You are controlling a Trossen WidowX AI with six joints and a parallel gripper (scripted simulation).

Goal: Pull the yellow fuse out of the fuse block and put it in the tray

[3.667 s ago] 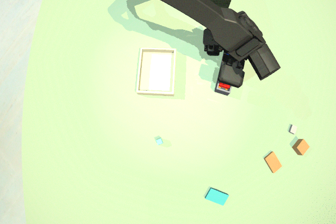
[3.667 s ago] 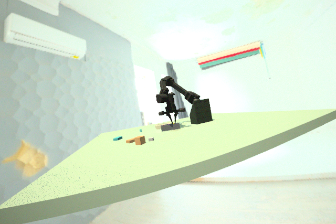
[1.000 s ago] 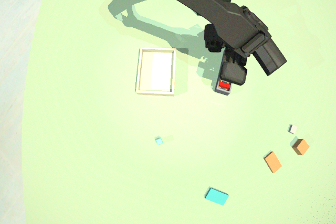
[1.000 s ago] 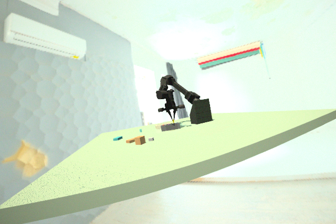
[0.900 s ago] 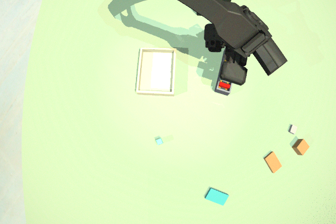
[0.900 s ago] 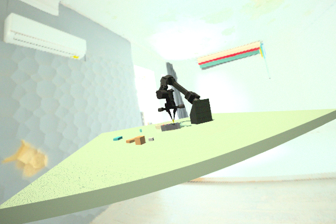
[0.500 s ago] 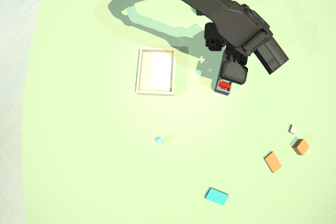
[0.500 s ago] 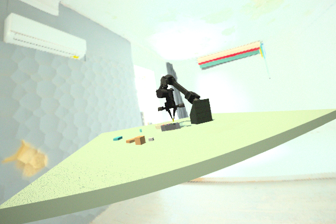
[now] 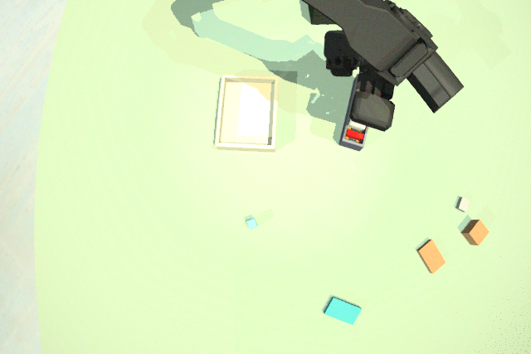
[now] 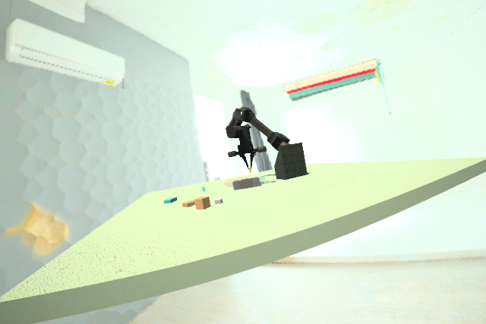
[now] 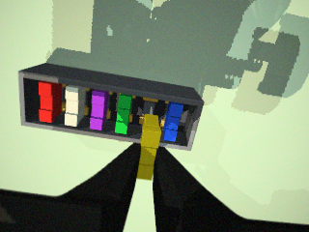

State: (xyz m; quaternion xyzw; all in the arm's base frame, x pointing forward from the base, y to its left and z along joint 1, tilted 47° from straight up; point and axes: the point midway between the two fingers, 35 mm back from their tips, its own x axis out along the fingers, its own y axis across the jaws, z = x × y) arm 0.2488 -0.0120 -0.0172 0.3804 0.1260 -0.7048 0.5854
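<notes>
Smooth plastic-looking yellow fuse [image 11: 149, 147], dull dark grey fuse block [image 11: 34, 77] in the middle of the wrist view, matt black gripper [image 11: 145, 181] fingers, flat pale green table [image 9: 129, 255], plain cream tray [image 9: 221, 114]

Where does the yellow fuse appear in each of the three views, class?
Top: hidden under the gripper.
Exterior: a yellow speck at the fingertips, above the fuse block.
Wrist: centre, yellow fuse pinched between the fingers.
Shared landmark: the fuse block.

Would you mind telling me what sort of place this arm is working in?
Probably an indoor room: a wall-mounted air conditioner on a hexagon-patterned wall, with the arm on a green table.
</notes>
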